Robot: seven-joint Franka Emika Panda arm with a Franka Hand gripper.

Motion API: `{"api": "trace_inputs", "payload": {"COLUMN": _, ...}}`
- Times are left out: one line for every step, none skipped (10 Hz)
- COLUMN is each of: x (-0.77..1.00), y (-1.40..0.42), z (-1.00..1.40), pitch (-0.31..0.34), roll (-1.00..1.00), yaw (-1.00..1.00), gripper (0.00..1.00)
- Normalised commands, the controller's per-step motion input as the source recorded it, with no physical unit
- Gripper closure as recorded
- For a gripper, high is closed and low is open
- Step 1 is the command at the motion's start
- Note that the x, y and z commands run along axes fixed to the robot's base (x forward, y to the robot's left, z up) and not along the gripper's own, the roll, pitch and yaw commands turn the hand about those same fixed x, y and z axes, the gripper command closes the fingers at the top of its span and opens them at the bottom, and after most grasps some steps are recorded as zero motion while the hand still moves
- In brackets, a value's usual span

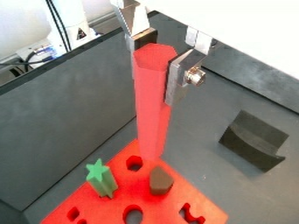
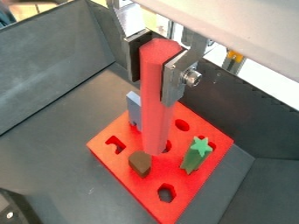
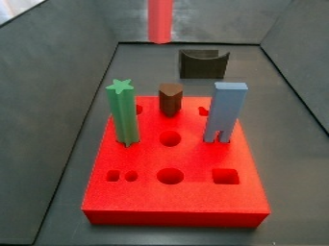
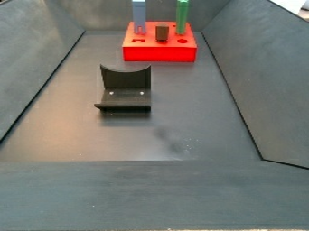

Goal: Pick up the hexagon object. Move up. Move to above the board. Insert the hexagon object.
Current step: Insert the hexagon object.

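My gripper [image 1: 156, 61] is shut on the hexagon object [image 1: 149, 114], a tall salmon-red rod held upright by its top end between the silver fingers [image 1: 181, 77]. Both wrist views show this grip [image 2: 158, 68]. The rod [image 2: 156, 114] hangs over the board [image 2: 117, 144], a bright red slab with shaped holes. In a side view only the rod's lower end [image 3: 160, 19] shows, high above the board's [image 3: 174, 187] far edge, and the gripper is out of frame. The rod is out of the view that shows the board at the far end [image 4: 160, 52].
On the board stand a green star-topped post [image 3: 123, 113], a short brown peg [image 3: 170, 99] and a blue-grey block [image 3: 226, 112]. The dark fixture [image 3: 201, 63] stands on the floor behind the board, also seen mid-floor [image 4: 123, 88]. Grey walls enclose the bin.
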Motion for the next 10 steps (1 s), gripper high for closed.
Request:
{"api": "trace_inputs", "payload": {"x": 0.0, "y": 0.0, "z": 0.0, "pitch": 0.0, "roll": 0.02, "yaw": 0.0, "gripper": 1.0}}
{"api": "trace_inputs", "payload": {"x": 0.0, "y": 0.02, "z": 0.0, "pitch": 0.0, "roll": 0.0, "yaw": 0.01, "gripper": 1.0}}
{"api": "trace_inputs", "payload": {"x": 0.0, "y": 0.05, "z": -0.01, "pitch": 0.0, "roll": 0.0, "yaw": 0.04, "gripper": 1.0}}
{"api": "trace_inputs", "payload": {"x": -0.42, "y": 0.1, "z": -0.16, "pitch": -0.074, "roll": 0.0, "yaw": 0.0, "gripper": 1.0}}
{"api": "trace_inputs", "payload": {"x": -0.5, "y": 0.19, "z": -0.3, "pitch": -0.103, "roll": 0.0, "yaw": 0.03, "gripper": 1.0}}
{"api": "trace_inputs", "payload": {"x": -0.15, "y": 0.1, "z": -0.37, "pitch": -0.04, "roll": 0.0, "yaw": 0.07, "gripper": 1.0}}
{"api": "trace_inputs", "payload": {"x": -0.14, "y": 0.02, "z": -0.42, "pitch": -0.07, "roll": 0.0, "yaw": 0.02, "gripper": 1.0}}
{"api": "trace_inputs", "payload": {"x": -0.11, "y": 0.0, "z": -0.57, "pitch": -0.107, "roll": -0.03, "yaw": 0.0, "gripper": 1.0}}
{"api": "trace_inputs", "payload": {"x": -0.2, "y": 0.0, "z": -0.72, "pitch": -0.187, "roll": -0.03, "yaw": 0.0, "gripper": 1.0}}
{"api": "trace_inputs", "payload": {"x": -0.32, "y": 0.0, "z": -0.68, "pitch": -0.159, "roll": 0.0, "yaw": 0.0, "gripper": 1.0}}
